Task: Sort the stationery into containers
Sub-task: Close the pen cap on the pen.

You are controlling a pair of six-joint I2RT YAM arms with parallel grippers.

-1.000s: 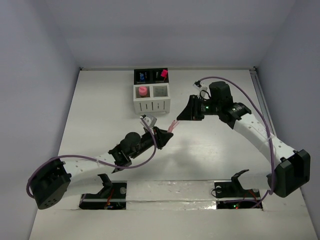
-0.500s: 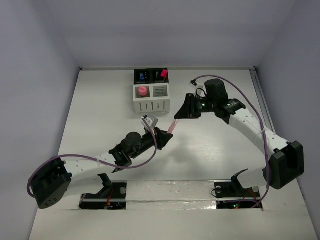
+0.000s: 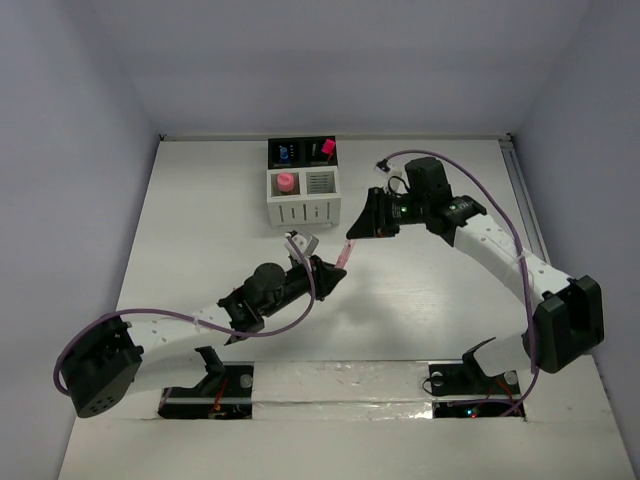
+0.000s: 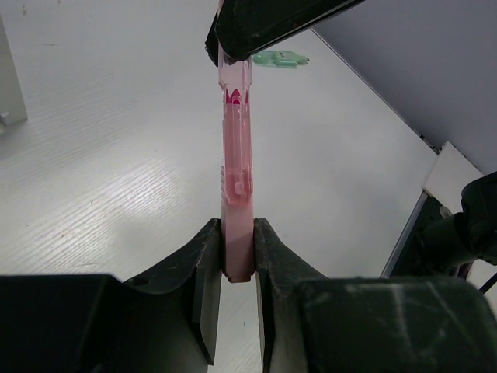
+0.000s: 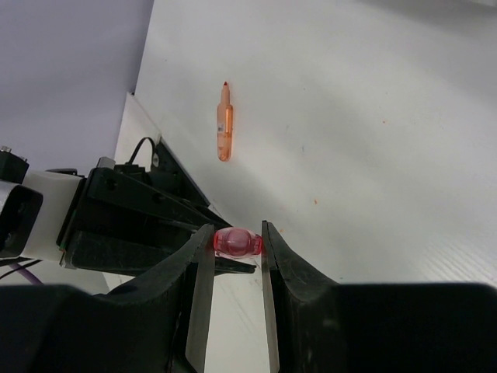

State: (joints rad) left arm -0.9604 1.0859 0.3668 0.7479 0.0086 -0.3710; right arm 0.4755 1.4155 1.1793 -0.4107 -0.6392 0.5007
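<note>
A: Where is the pink pen (image 3: 345, 252) found?

B: It is held over the table (image 3: 200, 220), in front of the block of four cups (image 3: 303, 185), and is spanned between the two arms. Its near end is clamped by the left end effector (image 3: 325, 272), and its far end by the right end effector (image 3: 357, 230).

A: Is that grip borne out by the wrist views?

B: It is. In the left wrist view the pen's lower end is seen pressed between both fingers (image 4: 203, 272), and the barrel runs straight up to the other arm's black fingers. In the right wrist view the pen's rounded end is seen pinched between the two fingers (image 5: 198, 287).

A: What is noted in the cups?

B: A pink-topped item (image 3: 286, 182) is stood in the front left white cup. A blue cap (image 3: 286, 154) and a pink cap (image 3: 326, 148) are shown in the two black cups behind.

A: Is other stationery seen?

B: An orange pen (image 5: 224, 124) is seen lying flat on the table in the right wrist view. A pale green item (image 4: 281, 58) is seen on the table beyond the right end effector in the left wrist view.
</note>
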